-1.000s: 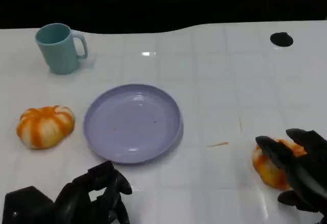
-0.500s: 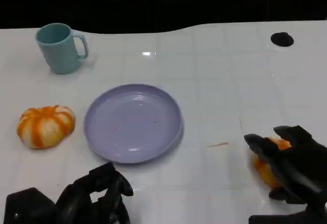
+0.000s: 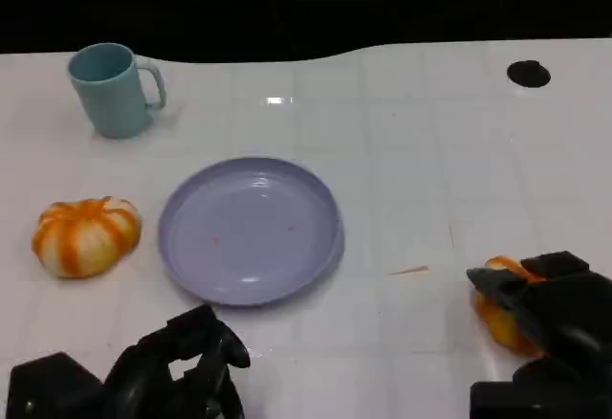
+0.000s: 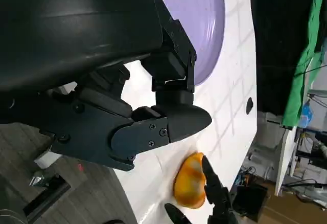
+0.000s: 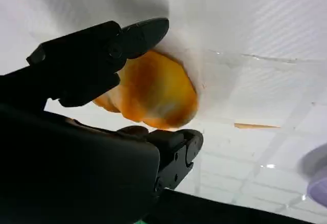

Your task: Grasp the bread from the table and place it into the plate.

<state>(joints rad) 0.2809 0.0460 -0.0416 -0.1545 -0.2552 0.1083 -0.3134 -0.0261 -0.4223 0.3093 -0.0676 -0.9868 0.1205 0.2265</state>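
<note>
The desk (image 3: 430,151) is glossy white with faint grid lines, a small black hole (image 3: 527,74) far to the right of the plate (image 3: 251,230), and darkness beyond its back edge. To the right of the plate, the right hand (image 3: 555,319) has its fingers open on either side of the bread (image 3: 497,309), which rests on the desk; a second orange bread (image 3: 86,235) lies left of the plate, with a teal mug (image 3: 113,89) behind it. The left hand (image 3: 182,371) hovers in front of the plate, fingers curled in and holding nothing.
</note>
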